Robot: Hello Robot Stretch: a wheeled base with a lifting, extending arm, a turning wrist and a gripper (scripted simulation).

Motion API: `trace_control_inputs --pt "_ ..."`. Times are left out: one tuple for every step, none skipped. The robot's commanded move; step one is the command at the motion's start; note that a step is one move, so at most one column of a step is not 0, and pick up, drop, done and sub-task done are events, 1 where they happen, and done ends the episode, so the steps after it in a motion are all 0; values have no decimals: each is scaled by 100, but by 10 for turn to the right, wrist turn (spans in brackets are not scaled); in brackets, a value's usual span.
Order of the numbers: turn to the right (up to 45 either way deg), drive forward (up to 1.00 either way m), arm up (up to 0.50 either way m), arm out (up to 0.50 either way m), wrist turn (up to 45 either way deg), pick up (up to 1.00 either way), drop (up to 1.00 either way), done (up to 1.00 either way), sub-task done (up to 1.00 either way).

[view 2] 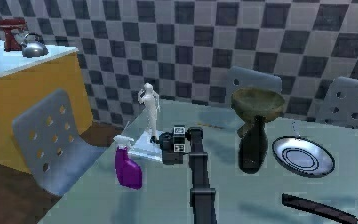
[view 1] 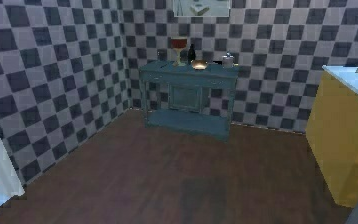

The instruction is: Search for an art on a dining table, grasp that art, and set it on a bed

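Observation:
A small white statue of a standing figure [view 2: 147, 112] stands on a pale base on the dining table [view 2: 227, 190]. My arm rises from the arm side view's bottom edge, and the gripper [view 2: 161, 146] ends right beside the statue's base. Since the statue stands on the table there, I cannot tell whether the gripper holds anything.
On the table are a purple spray bottle [view 2: 128, 166], a dark vase topped by a bowl [view 2: 253, 130] and a plate [view 2: 305, 156]. Grey chairs [view 2: 49, 140] surround it. A yellow counter [view 2: 27, 100] carries a kettle [view 2: 32, 43]. Ahead, a teal side table [view 1: 187, 85] stands against the checkered wall.

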Motion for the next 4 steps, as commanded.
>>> trace_control_inputs --pt "0 0 0 0 0 100 0 0 0" --pt "0 0 10 0 0 0 0 0 0" --pt "0 0 12 0 0 0 0 0 0" --pt "0 0 0 0 -450 0 0 0 0"
